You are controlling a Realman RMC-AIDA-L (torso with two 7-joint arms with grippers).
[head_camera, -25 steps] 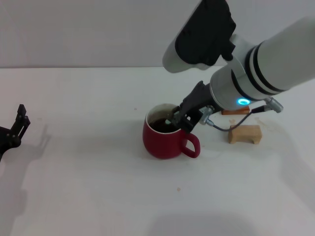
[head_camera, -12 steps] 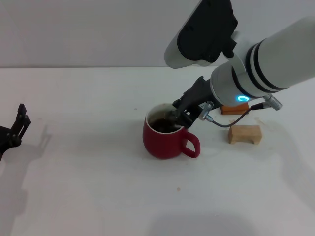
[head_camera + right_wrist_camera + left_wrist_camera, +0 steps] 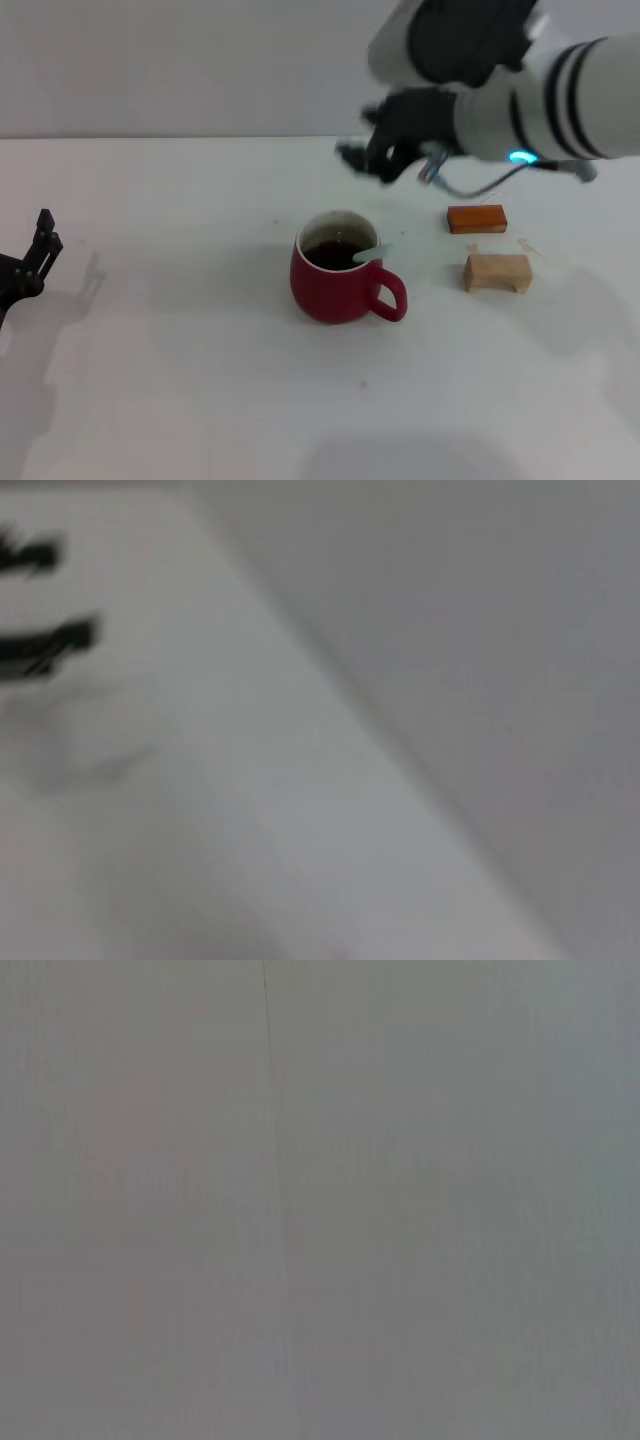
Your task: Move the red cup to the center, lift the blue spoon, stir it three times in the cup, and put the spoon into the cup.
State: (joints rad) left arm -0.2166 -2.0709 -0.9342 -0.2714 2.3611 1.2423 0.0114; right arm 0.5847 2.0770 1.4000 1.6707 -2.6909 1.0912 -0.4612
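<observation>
1. Reaching in from the right, the big white right arm hangs high over the far half of the white table [image 3: 180, 380], its black right gripper [image 3: 372, 157] up in the air beyond the cup and holding nothing; it is too blurred for me to say how wide the fingers stand.
2. The red cup [image 3: 340, 270] sits near the middle of the table, handle toward the near right, dark liquid inside.
3. The tan wooden block [image 3: 497, 272] lies right of the cup, the orange-brown block [image 3: 477, 218] just beyond it.
4. The blue spoon [image 3: 371, 254] stands in the cup, its pale handle leaning over the right rim.
5. The left gripper [image 3: 40, 245] rests at the far left edge, fingers parted, empty.
6. Only the head view shows cup and spoon; the left wrist view gives plain grey, while the right wrist view shows dark fingers [image 3: 45, 645] over the table.
</observation>
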